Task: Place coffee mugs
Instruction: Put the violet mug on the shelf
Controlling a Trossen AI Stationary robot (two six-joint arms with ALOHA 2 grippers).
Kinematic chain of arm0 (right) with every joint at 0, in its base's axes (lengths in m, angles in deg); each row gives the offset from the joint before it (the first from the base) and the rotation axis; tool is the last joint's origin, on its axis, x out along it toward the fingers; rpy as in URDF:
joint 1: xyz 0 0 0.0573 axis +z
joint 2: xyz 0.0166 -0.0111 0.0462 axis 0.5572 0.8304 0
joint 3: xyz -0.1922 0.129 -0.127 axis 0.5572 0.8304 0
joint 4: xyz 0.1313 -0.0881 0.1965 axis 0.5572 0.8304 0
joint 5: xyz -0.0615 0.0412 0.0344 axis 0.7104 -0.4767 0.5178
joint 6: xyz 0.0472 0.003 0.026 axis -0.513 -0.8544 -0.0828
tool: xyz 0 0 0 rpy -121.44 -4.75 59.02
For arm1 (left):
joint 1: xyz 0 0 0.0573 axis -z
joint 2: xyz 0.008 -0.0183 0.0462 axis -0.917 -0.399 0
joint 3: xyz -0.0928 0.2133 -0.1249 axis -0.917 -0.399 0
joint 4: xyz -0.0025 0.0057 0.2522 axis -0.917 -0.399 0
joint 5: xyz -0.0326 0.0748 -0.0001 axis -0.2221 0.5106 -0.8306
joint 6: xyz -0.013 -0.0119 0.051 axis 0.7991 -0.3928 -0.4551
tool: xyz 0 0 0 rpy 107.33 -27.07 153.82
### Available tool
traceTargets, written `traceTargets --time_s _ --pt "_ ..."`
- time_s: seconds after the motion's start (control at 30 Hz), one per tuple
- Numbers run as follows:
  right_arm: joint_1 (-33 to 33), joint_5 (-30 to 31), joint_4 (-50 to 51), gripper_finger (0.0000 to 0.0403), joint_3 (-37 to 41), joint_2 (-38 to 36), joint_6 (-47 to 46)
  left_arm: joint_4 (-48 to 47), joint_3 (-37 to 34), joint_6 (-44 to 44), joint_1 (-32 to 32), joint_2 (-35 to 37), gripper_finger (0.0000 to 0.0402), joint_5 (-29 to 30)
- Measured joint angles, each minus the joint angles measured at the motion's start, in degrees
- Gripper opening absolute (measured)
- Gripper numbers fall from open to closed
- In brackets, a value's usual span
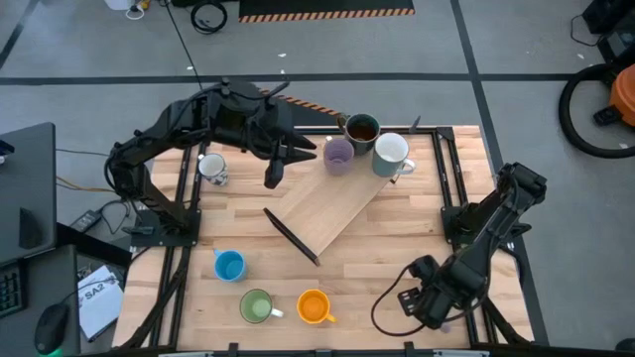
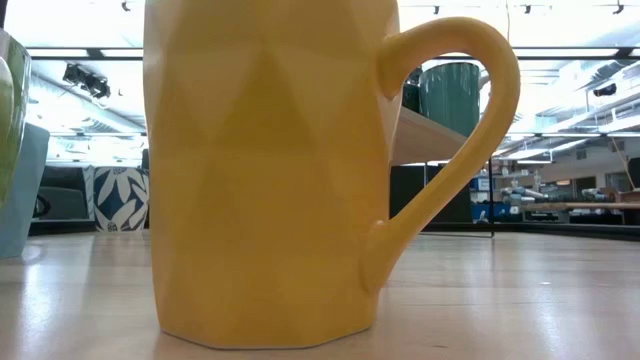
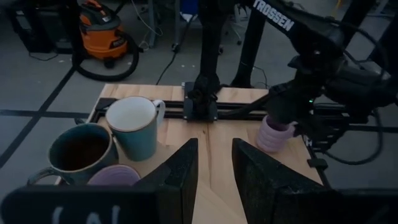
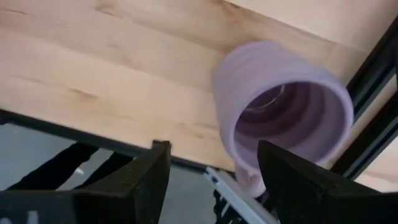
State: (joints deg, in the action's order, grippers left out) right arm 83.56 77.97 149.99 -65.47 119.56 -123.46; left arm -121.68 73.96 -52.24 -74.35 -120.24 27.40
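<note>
My left gripper is open and empty above the far part of a wooden board. Just right of it, at the board's far end, stand a lilac mug, a dark mug with brown inside and a white-inside mug. My right gripper is open near the table's near right corner, over a second lilac mug that it hides in the high view. Upright on the near table are blue, green and orange mugs. My right gripper comes at the second lilac mug from above, its open fingers at the mug's rim. Whether they touch it, I cannot tell. The mug stands on the table.
Another white mug stands by the left rail, under the left arm. Black frame rails run along the table's sides. The bare wood between the board and the near row of mugs is free. An orange vacuum stands on the floor beyond the table.
</note>
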Motion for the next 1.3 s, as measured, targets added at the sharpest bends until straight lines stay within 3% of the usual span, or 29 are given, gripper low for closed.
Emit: traceTargets --time_s 0.27,0.77,1.1,1.3 --pt "-0.75 -1.67 -9.17 0.0232 8.63 -0.02 -0.14 -1.48 0.0 1.5 1.78 0.0 0.0105 -0.02" --pt "-2.26 -3.86 -15.62 0.0114 15.8 -0.02 1.07 -1.58 0.0 1.64 3.67 -0.02 0.0105 -0.04" --pt "-7.95 -1.75 -14.83 0.004 14.61 0.02 15.04 -1.58 0.0 2.55 3.45 -0.02 0.0105 -0.03" --pt "-14.45 -0.36 -10.74 0.0041 11.39 -0.02 27.67 -2.82 0.0 2.38 2.19 -0.02 0.0105 0.06"
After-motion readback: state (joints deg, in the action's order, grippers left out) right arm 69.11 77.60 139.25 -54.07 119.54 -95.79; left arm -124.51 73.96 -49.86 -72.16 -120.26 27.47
